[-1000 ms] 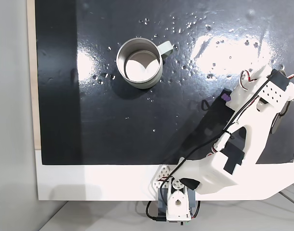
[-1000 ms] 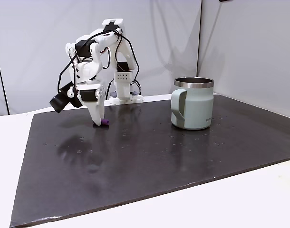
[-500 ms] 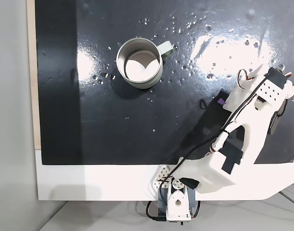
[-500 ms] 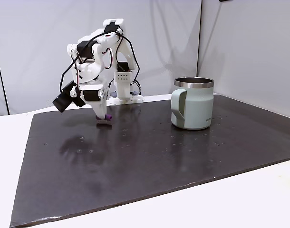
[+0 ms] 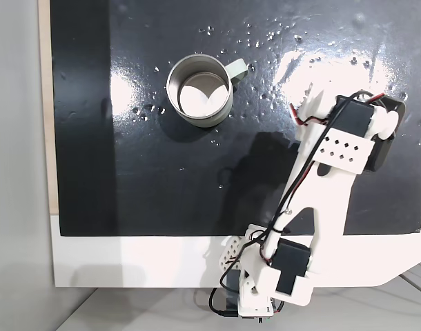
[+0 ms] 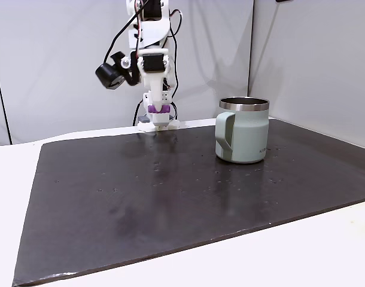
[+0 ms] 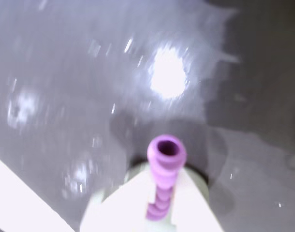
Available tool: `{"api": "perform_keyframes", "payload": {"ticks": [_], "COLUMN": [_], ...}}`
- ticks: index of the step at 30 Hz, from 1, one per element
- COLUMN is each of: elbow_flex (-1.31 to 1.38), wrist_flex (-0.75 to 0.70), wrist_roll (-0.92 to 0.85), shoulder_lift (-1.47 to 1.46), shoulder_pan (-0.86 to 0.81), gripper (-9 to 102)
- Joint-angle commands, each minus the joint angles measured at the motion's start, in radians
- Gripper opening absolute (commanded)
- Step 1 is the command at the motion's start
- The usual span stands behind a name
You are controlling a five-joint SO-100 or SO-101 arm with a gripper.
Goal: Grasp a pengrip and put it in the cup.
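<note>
gripper (image 6: 156, 109) clamps pengrip (image 6: 155, 109) — well above mat

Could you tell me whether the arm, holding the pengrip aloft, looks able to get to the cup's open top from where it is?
Probably yes: the gripper holds the pengrip at about rim height, and only bare mat lies between it and the upright cup.

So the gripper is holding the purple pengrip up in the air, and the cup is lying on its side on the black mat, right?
Not quite. The cup stands upright on the black mat, its opening facing up, as the side-on fixed view shows. The rest holds: the gripper holds the purple pengrip up in the air.
</note>
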State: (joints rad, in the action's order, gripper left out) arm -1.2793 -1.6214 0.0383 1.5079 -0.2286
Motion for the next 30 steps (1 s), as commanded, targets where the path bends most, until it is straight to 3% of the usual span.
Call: {"api": "perform_keyframes", "payload": {"ticks": [1, 10, 23, 30], "elbow_flex": [0.051, 0.242, 0.193, 0.117], "wrist_flex": [0.017, 0.144, 0.225, 0.253], "wrist_roll": [0.015, -0.006, -0.023, -0.035], "shoulder_lift": [0.118, 0.114, 0.060, 0.069], "shoulder_pan": [0.078, 0.252, 0.468, 0.500], "gripper": [0, 0, 0, 0]}}
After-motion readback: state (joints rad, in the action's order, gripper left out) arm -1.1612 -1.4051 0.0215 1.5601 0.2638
